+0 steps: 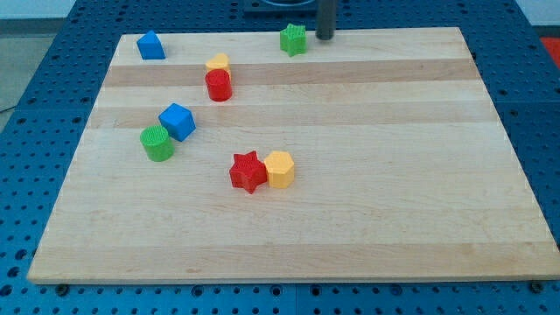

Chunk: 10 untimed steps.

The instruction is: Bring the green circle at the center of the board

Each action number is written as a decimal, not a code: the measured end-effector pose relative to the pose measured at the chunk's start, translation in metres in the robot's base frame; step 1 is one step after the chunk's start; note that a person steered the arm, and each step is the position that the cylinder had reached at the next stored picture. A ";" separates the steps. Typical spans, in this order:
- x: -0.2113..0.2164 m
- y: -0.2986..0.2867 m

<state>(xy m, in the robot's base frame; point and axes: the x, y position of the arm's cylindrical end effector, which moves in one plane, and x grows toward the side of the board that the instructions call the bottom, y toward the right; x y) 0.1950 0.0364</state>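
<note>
The green circle (157, 143) is a round green block at the view's left middle of the wooden board (367, 192). It touches the blue cube (178, 121) just up and right of it. My tip (325, 38) is at the view's top edge of the board, right of the green star (294, 39) and far from the green circle. The rod rises out of the view's top.
A blue block (150, 45) sits at the view's top left. A yellow block (218, 63) sits behind a red cylinder (219, 86). A red star (248, 171) touches a yellow hexagon (279, 169) near the board's middle.
</note>
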 end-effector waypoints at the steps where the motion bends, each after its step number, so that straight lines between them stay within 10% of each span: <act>1: 0.000 -0.038; 4: 0.000 -0.041; 7: -0.002 0.105; 10: 0.100 0.119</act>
<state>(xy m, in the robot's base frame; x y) 0.2954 0.1557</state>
